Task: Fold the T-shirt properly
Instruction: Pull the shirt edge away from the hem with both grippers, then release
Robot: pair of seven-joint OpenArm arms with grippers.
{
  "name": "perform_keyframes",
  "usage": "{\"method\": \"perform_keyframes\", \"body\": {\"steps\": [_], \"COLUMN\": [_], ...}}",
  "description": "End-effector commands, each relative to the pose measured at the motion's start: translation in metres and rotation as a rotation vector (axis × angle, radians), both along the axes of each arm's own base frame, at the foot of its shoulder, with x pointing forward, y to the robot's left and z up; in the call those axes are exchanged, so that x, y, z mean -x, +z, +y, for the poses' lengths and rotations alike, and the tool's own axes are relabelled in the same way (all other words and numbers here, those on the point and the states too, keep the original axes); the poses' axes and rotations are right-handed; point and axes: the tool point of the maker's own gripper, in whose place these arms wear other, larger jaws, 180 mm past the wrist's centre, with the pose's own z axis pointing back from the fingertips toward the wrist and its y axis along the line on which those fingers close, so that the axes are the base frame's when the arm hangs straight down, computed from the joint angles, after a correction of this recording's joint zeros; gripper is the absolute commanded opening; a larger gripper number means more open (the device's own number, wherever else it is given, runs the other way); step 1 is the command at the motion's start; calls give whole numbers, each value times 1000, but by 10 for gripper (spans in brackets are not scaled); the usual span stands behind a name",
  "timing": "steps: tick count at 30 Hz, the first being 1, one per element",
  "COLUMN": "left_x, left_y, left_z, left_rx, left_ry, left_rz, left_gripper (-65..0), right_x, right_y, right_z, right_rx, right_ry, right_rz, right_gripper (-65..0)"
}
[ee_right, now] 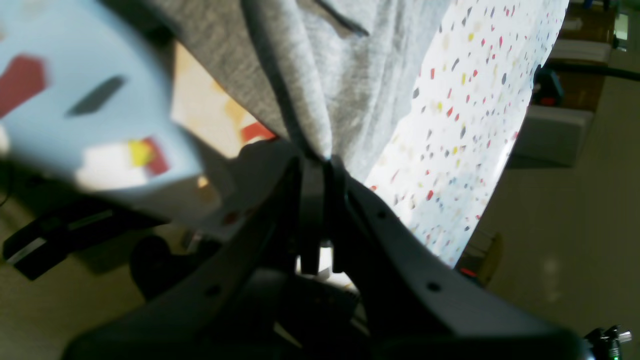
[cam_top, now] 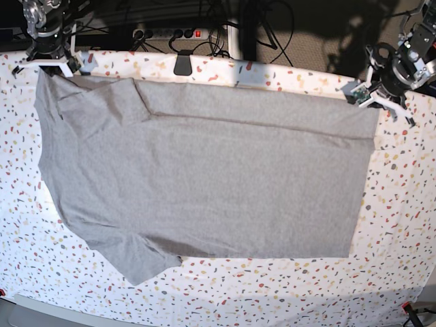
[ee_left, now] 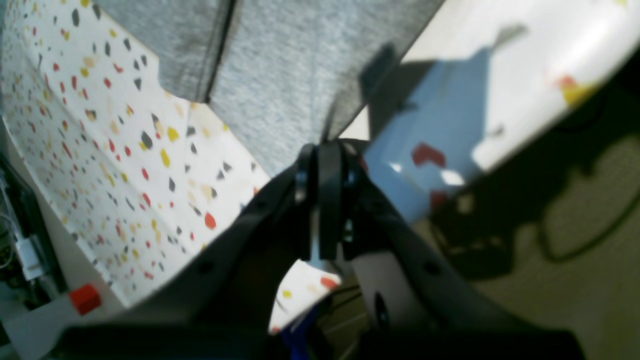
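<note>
A white table with a red, yellow and black terrazzo speckle (cam_top: pixel 402 225) carries the large heather-grey cotton T-shirt (cam_top: pixel 218 184), spread flat with its plain side up across most of the top, one long edge running along the table's far edge. The cloth looks light, soft and limp, likely to sag and crease between holds, so corners and seams suit gripping best. The left gripper (ee_left: pixel 322 150) is clamped on the shirt's far corner near the table's far right corner; the right gripper (ee_right: pixel 320 160) pinches a bunched fold at the far left corner.
</note>
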Motion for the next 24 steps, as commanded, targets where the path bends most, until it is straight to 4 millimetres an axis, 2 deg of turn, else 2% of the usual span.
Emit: {"method": "perform_keyframes", "body": {"steps": [1,5,10,13,17,20,21,24], "left_x": [-3,7,10,6,2,4,5,10], "left_y": [7,2,4,8,12,11,10,8], "left_z": [7,14,24,30,31,33,37,48], "left_rx": [-19,-49,-66,-63,-53,-59,-75,-130], "left_ry": [-3,5,26,40,46,57,67,104], "left_rz": [-20,11,10,-9,-25,-17,-8,22], "left_gripper": [-650,-650,-650,-650,-650,-650,-632,-456], "right_x": [-6,5,22,23,15,17,18,20], "right_y": [10,14,14,18,34,36,37,40], "right_z": [-1,2,5,6,-1,-4,-4,-4], "right_rx": [14,41,43,57,90,105,106,103], "right_ry": [16,31,25,34,4,-24,-39,-73], "right_rz": [-37,-34,-14,-38,-141,-134,-130,-123], "right_gripper": [-650,-650,-650,-650,-650,-650,-640,-498]}}
